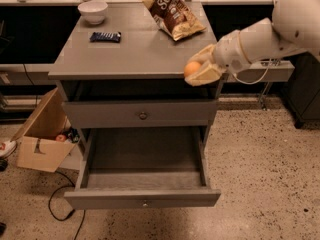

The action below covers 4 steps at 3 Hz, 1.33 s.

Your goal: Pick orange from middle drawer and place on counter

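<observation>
My gripper [199, 70] is shut on the orange [191, 68] and holds it at the front right edge of the counter [135, 51], about level with its top. The arm reaches in from the right. The middle drawer [142, 170] stands pulled open below, its grey inside bare, its front with a small knob [144, 203] toward me. The closed drawer front [142, 115] above it also has a knob.
On the counter stand a white bowl [93, 11] at the back left, a dark candy bar [105, 36] in front of it and a chip bag [172, 12] at the back right. A cardboard box [42, 136] with clutter sits on the floor at the left. A cable [59, 205] lies by the drawer.
</observation>
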{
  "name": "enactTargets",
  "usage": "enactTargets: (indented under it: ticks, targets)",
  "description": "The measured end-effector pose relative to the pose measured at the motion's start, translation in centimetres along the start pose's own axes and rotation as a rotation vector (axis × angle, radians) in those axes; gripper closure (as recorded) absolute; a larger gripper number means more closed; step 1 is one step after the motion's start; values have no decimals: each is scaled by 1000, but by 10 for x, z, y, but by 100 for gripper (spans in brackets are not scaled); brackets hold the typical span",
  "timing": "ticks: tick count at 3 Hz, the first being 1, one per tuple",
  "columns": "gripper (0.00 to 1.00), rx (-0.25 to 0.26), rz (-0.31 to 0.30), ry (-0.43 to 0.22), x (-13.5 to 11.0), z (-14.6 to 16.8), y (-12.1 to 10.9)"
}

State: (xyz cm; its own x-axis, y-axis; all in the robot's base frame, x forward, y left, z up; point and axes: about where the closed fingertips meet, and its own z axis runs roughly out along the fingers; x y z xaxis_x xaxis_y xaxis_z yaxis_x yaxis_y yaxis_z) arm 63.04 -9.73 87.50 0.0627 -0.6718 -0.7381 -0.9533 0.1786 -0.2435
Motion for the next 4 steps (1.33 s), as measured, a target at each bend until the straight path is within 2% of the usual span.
enactTargets:
  ticks: [1,2,3,4]
  targets:
    - [100,89,54,-34,-25,-15,-52]
    - [100,89,54,-34,-25,-15,-52]
    - [100,86,70,-61,-28,-4,-65]
    - [100,92,127,-78,-29,18,-92]
